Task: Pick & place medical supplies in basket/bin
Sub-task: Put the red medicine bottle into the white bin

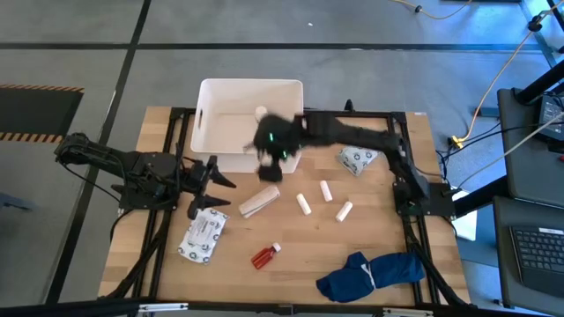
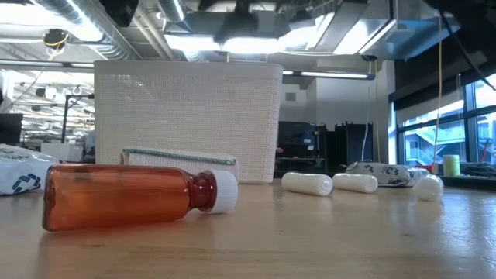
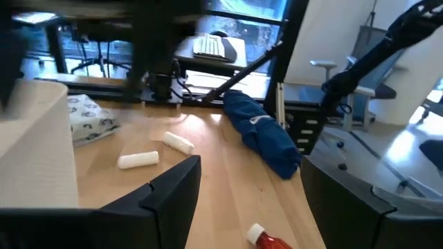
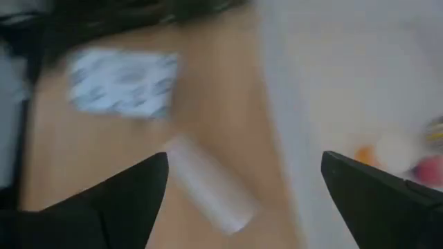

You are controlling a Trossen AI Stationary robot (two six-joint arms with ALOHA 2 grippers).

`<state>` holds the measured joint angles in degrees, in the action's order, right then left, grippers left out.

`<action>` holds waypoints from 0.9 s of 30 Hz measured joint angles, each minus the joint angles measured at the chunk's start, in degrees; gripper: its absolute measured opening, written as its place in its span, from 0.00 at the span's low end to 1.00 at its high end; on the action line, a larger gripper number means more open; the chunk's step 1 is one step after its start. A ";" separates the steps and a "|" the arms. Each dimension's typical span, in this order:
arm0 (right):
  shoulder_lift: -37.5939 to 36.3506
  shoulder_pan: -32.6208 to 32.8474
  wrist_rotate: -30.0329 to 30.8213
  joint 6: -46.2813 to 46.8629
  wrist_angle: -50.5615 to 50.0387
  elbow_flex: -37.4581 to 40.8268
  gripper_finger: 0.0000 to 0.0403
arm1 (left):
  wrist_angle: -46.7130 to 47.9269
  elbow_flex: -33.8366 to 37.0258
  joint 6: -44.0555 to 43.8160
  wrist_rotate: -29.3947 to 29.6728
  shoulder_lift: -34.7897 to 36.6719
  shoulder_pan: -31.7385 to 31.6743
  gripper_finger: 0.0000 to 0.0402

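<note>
High view looks straight down; low view sits level, close behind the red bottle (image 2: 128, 196), apparently shared.

tub (image 1: 220, 132) sits upper centre of the high view. my right gripper (image 1: 275, 151) hangs at its lower right edge; bandage roll (image 1: 259, 203) lies just below. three cylinders (image 1: 324, 189) lie right of the roll. my left gripper (image 1: 214, 179) sits left, a packet (image 1: 203, 237) below it.

table (image 1: 388, 255): light wood, black frame | blue cloth (image 1: 370, 274): crumpled bundle on table's near right part | keyboard (image 1: 539, 251): off table's right edge | yellow cable (image 1: 493, 84): floor beyond table's right side
</note>
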<state>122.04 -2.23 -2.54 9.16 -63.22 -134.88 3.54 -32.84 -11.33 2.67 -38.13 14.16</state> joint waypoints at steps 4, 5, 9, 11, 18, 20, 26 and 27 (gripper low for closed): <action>-1.39 8.55 7.98 5.87 -2.10 -0.13 0.94 | -0.33 0.00 0.14 -0.19 -0.39 1.29 0.60; -1.81 10.53 9.28 7.29 -2.79 -0.08 0.94 | -0.66 0.00 -0.22 -0.02 -0.68 1.99 0.60; -2.36 17.49 11.37 14.08 -5.66 -0.18 0.94 | -0.75 0.00 -0.33 2.33 -3.29 6.94 0.59; -2.24 20.48 11.56 16.09 -6.06 1.00 0.94 | -0.81 0.00 -1.03 5.49 -5.51 9.67 0.58; -2.19 28.22 13.66 22.72 -11.35 7.18 0.94 | -6.26 0.00 -7.70 16.69 -16.44 18.46 0.53; -2.19 30.71 14.41 23.45 -11.16 9.70 0.94 | -9.82 0.00 -8.75 18.50 -19.47 20.40 0.52; -2.15 36.60 20.43 25.69 -9.64 17.18 0.94 | -18.67 0.00 -12.53 24.01 -25.79 25.55 0.52; -2.29 37.14 20.45 26.33 -8.98 18.73 0.94 | -19.43 0.00 -12.95 24.97 -26.49 26.47 0.52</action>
<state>119.76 34.91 17.91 35.50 -72.20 -116.14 -15.89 -32.84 -24.28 27.65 -64.62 40.63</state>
